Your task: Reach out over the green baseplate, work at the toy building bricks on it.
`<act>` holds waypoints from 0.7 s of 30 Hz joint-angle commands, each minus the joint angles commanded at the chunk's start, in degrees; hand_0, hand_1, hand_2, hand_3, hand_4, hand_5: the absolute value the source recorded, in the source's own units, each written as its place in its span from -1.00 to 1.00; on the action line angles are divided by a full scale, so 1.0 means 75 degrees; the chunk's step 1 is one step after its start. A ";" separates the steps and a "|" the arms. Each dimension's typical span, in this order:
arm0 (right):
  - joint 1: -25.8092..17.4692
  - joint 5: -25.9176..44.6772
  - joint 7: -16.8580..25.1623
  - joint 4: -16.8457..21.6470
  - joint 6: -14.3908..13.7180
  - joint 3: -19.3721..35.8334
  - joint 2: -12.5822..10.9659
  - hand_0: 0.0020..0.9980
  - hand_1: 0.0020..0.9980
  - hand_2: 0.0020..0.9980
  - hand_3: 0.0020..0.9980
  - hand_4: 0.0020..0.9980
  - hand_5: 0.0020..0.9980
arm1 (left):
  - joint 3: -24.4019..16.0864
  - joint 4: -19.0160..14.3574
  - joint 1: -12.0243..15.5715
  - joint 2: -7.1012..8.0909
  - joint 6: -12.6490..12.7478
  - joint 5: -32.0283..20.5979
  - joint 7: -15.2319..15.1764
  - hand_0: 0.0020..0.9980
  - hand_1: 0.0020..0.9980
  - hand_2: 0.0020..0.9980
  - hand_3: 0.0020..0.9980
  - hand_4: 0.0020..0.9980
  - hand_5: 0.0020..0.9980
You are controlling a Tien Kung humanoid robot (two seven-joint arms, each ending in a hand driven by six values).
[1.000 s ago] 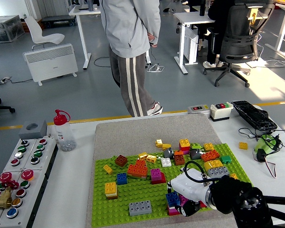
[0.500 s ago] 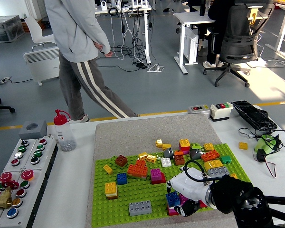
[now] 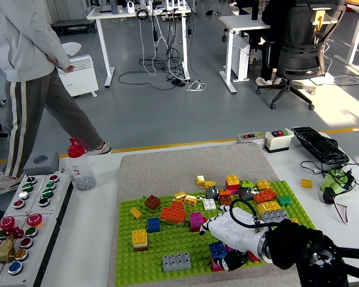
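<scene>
The robot's right hand is reaching in from the lower right over the green baseplate, which is lying on a grey mat on the white bench. Its white fingers are curling down among the toy bricks, right by a magenta brick and a blue brick; whether they are pinching one, I cannot tell. A person is walking past the bench's far left.

no readable text, no labels, no brands, no numbers on any object in view
</scene>
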 joint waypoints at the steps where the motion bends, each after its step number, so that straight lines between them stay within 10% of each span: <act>1: -0.0025 0.0037 -0.0005 0.0090 0.0037 0.0056 -0.0020 1.00 0.72 0.75 0.69 0.40 -0.36 | 0.0003 0.0000 0.0000 0.0001 -0.0001 -0.0006 -0.0001 0.45 0.52 0.54 0.34 -0.05 1.00; 7: -0.0195 0.0231 -0.0004 0.0103 0.0105 0.0393 -0.0175 0.82 0.61 0.65 0.63 0.37 -0.37 | 0.0024 0.0000 -0.0007 0.0005 -0.0008 -0.0036 -0.0007 0.45 0.52 0.54 0.34 -0.05 1.00; 12: -0.0446 0.0093 0.0251 0.0103 -0.0542 0.0638 -0.0415 0.82 0.61 0.65 0.63 0.37 -0.37 | 0.0030 0.0000 -0.0022 0.0008 -0.0012 -0.0052 -0.0011 0.45 0.52 0.54 0.34 -0.05 1.00; 13: -0.0513 0.0060 0.0374 0.0103 -0.0698 0.0687 -0.0475 0.14 0.27 0.35 0.31 -0.13 -0.61 | 0.0024 0.0000 -0.0025 0.0008 -0.0013 -0.0051 -0.0011 0.45 0.52 0.54 0.34 -0.05 1.00; 21: -0.0985 -0.0122 0.1379 0.0103 -0.2010 0.1041 -0.0811 -0.11 0.09 0.23 0.15 -0.35 -0.65 | -0.0001 0.0000 -0.0041 0.0003 -0.0016 -0.0041 -0.0007 0.45 0.52 0.54 0.34 -0.05 1.00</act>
